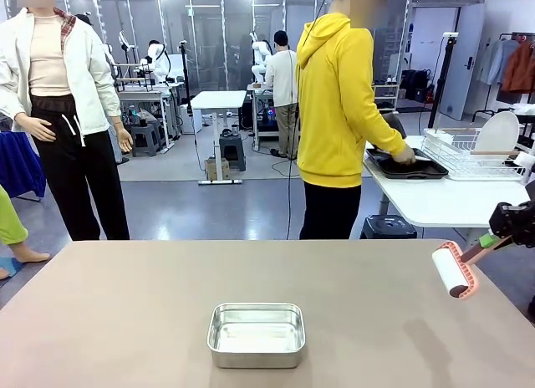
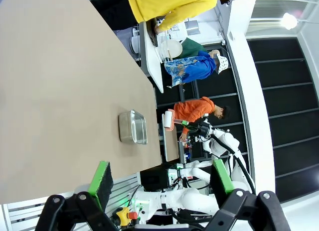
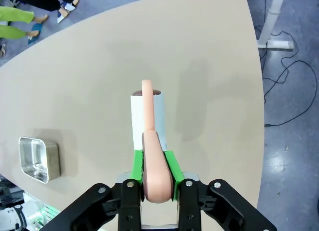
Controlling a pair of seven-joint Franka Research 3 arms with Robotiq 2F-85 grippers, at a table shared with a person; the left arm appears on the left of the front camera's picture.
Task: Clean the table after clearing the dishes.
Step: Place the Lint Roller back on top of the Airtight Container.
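Note:
The taupe table (image 1: pixel 125 304) lies bare across the front view apart from a steel pan. Over its right edge my right gripper (image 1: pixel 503 235) is shut on the pink handle of a white lint roller (image 1: pixel 451 272), which hangs well above the tabletop. In the right wrist view the green pads (image 3: pixel 135 163) clamp that handle, and the roller (image 3: pixel 147 119) points out over the table (image 3: pixel 89 66). My left gripper (image 2: pixel 160 178) is open and holds nothing, high above the table (image 2: pixel 60 91). One white plate (image 1: pixel 499 130) of the dishes stands upright in a rack.
A square steel pan (image 1: pixel 256 334) sits near the table's front middle. A person in a yellow hoodie (image 1: pixel 334 95) stands beyond the far edge, hands on a dark tray (image 1: pixel 410 167) on a white side table (image 1: pixel 443 200) with the wire rack (image 1: pixel 468 154).

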